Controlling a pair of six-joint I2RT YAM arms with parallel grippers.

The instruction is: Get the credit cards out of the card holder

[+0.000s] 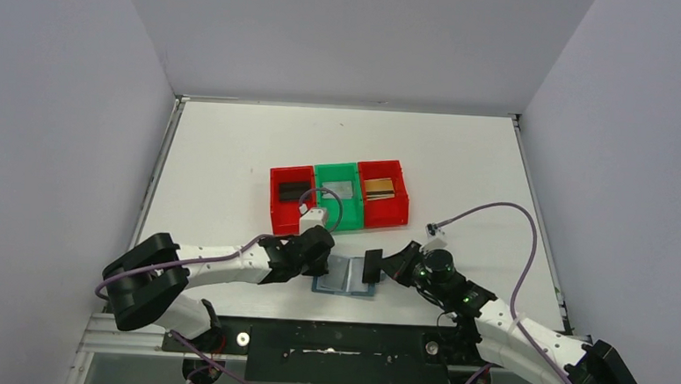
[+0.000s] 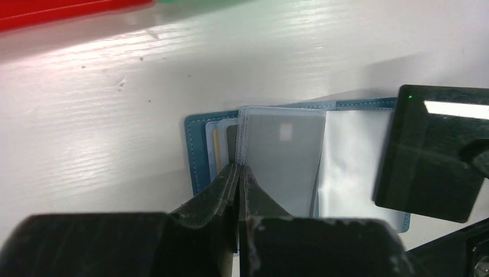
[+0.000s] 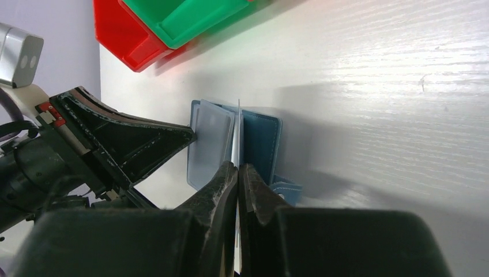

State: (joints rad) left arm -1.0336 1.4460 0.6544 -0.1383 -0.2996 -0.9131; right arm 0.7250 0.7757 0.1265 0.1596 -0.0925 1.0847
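Teal, stitched and book-shaped, the card holder [image 1: 347,276] lies open by the near edge of the white bench [image 1: 233,151]. We see the left gripper [image 2: 237,170] pressed together at the rim of a frosted sleeve [image 2: 300,190] with a grey card [image 2: 282,156] inside. The right gripper [image 3: 237,167] pinches a thin upright black card. A black card [image 1: 293,189], silver card [image 1: 341,188] and gold card [image 1: 378,188] lie in plastic bins [image 1: 346,220] mid-bench.

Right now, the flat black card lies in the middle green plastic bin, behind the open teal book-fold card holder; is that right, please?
Not quite: the flat black card lies in the left red plastic bin, behind the open teal book-fold card holder, as the top external view shows. The middle green plastic bin holds a silver-grey card.
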